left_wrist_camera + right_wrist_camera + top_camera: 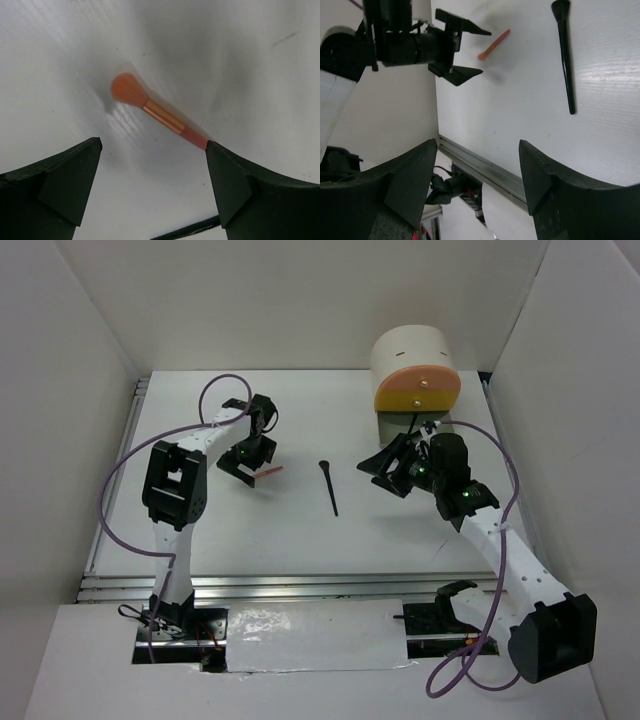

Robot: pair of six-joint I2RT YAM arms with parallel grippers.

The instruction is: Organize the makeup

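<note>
As the overhead view shows it, I find two makeup items loose on the surface (300, 540) and neither put away.

Item 1: the coral-pink brush (150, 107) lies left of centre, directly under the left arm. In the left wrist view the left fingers (70, 175) stand wide apart with the brush between them. Its bristle head points away from the camera, and its handle end runs up to one finger's tip. I cannot tell whether handle and finger are touching. Nothing is clamped, so I record these fingers as spread and empty.

Item 2: the black brush (328, 487) lies near the centre, head toward the far side and handle toward the near edge. It is well apart from both arms and from the coral-pink brush.

The right fingers (405, 180) are likewise wide apart with nothing between them. They hang just in front of the box (410, 355), which stands at the far right with orange and yellow drawer fronts showing.

Finding on progress: a dark, thin makeup item is visibly in the box's open bottom drawer. Whether its closed drawers already hold anything is hidden from all three views. No other makeup pieces show on the surface.

My judgement is that at least two placements remain, the coral-pink brush first, since the left arm is already lined up over it. That brush has yet to be gripped, lifted and carried to the far right. The black brush then needs the same.
</note>
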